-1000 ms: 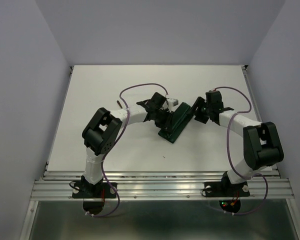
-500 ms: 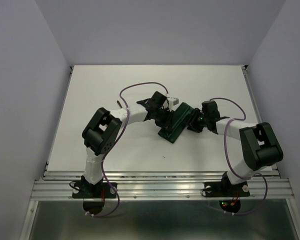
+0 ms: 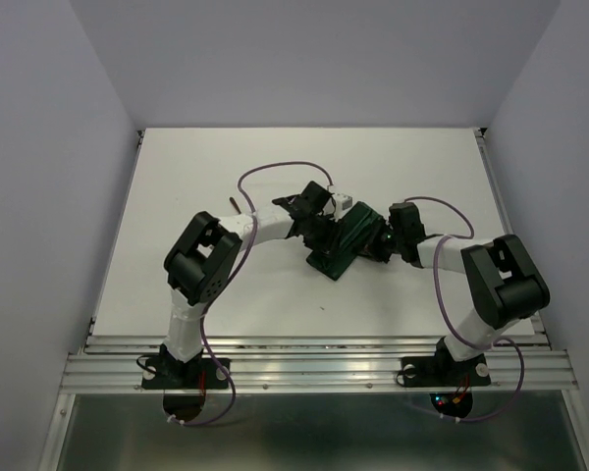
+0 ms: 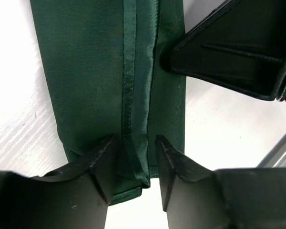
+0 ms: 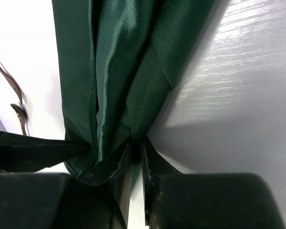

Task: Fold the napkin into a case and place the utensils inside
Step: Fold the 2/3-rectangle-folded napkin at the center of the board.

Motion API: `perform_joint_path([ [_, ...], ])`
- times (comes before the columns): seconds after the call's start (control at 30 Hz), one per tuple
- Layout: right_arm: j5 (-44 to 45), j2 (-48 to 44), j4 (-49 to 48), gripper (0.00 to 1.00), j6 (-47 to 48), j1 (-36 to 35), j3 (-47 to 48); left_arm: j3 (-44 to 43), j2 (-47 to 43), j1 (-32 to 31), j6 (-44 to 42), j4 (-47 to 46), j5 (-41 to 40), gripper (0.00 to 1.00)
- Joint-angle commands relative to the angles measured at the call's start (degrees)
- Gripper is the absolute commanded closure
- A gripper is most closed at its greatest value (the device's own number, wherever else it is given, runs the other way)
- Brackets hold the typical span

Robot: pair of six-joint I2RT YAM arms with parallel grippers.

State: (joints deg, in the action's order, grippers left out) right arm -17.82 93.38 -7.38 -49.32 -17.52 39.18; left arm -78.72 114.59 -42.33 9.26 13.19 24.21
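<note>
The dark green napkin lies folded into a narrow strip on the white table, between my two grippers. In the left wrist view the napkin shows a hemmed fold running lengthwise. My left gripper is open and its jaws straddle that hem at the strip's near end. My right gripper is shut on a pinched fold of the napkin at its edge. A thin brown wooden utensil lies left of the napkin, and it shows at the left of the right wrist view. I cannot tell whether it is the spoon or the fork.
The right gripper's black body sits close over the napkin's right side in the left wrist view. Both arms crowd the table's middle. A metal rail runs along the near edge, and grey walls enclose the table.
My right gripper has moved left and down onto the napkin and shut on its edge. My left gripper has stayed about where it was on the strip.
</note>
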Motion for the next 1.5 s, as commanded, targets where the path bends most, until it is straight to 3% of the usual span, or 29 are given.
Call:
perform_joint_path([
  [0.0, -0.19, 0.66, -3.52, 0.85, -0.95, -0.59, -0.94, -3.72, -1.64, -1.88, -1.17, 1.92, -6.52, 0.48],
  [0.17, -0.19, 0.57, -3.7, 0.88, -1.04, -0.59, -0.95, -4.34, -2.88, -3.72, -0.64, 1.66, -14.25, 0.4],
  [0.33, -0.37, 0.57, -3.52, 0.88, -1.04, -0.59, -0.95, -5.13, -2.88, -5.39, -1.43, 1.22, -18.92, 0.4],
  [1.0, -0.19, 0.13, -2.55, 0.87, -0.87, -0.59, -0.95, -6.54, -1.29, -10.14, -4.68, 1.05, -29.65, 0.56],
  [1.23, -0.46, 0.31, -2.55, 0.87, -0.87, -0.59, -0.24, -7.59, -0.15, -10.93, -5.74, 1.14, -29.83, 0.54],
  [1.47, -0.54, 0.48, -2.38, 0.87, -0.87, -0.59, -0.07, -7.33, 0.2, -11.46, -6.27, 0.78, -28.87, 0.41],
])
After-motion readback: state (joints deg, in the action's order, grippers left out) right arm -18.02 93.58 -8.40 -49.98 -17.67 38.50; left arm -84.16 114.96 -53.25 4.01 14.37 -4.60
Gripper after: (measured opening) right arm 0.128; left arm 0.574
